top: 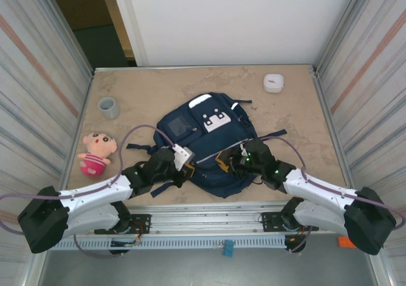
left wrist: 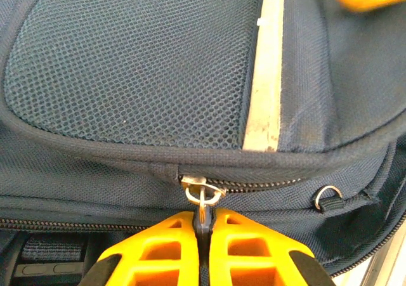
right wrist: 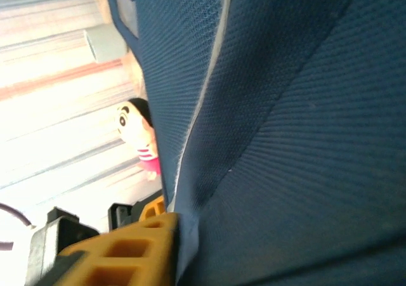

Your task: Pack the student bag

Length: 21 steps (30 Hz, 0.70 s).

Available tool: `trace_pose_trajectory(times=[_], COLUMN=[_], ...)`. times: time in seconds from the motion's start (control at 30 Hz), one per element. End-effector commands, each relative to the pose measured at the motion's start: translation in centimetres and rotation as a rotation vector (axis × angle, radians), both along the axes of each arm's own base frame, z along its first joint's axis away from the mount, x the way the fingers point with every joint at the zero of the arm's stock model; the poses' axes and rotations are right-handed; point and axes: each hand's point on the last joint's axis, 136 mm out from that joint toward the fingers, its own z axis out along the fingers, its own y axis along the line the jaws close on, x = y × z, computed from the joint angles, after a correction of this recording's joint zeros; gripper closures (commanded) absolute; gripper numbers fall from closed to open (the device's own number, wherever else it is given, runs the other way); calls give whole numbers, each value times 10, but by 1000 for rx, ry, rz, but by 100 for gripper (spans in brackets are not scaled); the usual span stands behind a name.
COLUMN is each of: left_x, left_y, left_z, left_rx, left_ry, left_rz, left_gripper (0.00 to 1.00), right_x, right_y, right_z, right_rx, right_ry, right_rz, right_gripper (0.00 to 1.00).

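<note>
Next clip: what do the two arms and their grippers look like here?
The left arm and right arm are white shells with black joints and black base blocks. A purple-grey cable loops along each. Small green lights glow on the right arm. The left gripper and right gripper have orange, lattice-cut fingers.

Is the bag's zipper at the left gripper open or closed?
Closed where visible: the zipper teeth right of the slider are meshed; the left gripper pinches its pull tab.

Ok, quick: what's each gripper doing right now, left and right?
Left gripper: closed on the zipper pull of the backpack.
Right gripper: closing on a fold of backpack fabric.
</note>
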Motion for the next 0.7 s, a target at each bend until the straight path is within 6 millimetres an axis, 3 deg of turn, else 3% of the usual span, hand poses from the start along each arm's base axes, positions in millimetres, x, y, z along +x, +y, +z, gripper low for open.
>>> trace_pose_trajectory(times=[0.0,0.17,0.43,0.57,0.67], left_x=[-1,-15,-51,-55,-51], left_y=[-9,-17,-57,-74,-78], left_z=[13,17,34,36,39], left_rx=[-32,-63,-139,-134,-129], left_ry=[-6,14,60,62,43], left_rz=[-24,-91,-340,-372,-350], left_gripper=[100,100,100,99,89], right_x=[5,12,19,21,20], right_y=[10,9,18,18,13], right_z=[16,12,12,12,13], right_rx=[38,28,30,29,6], right_ry=[-44,-53,-68,-71,-73], right_rz=[19,-1,15,24,41], right_gripper=[93,100,100,100,100])
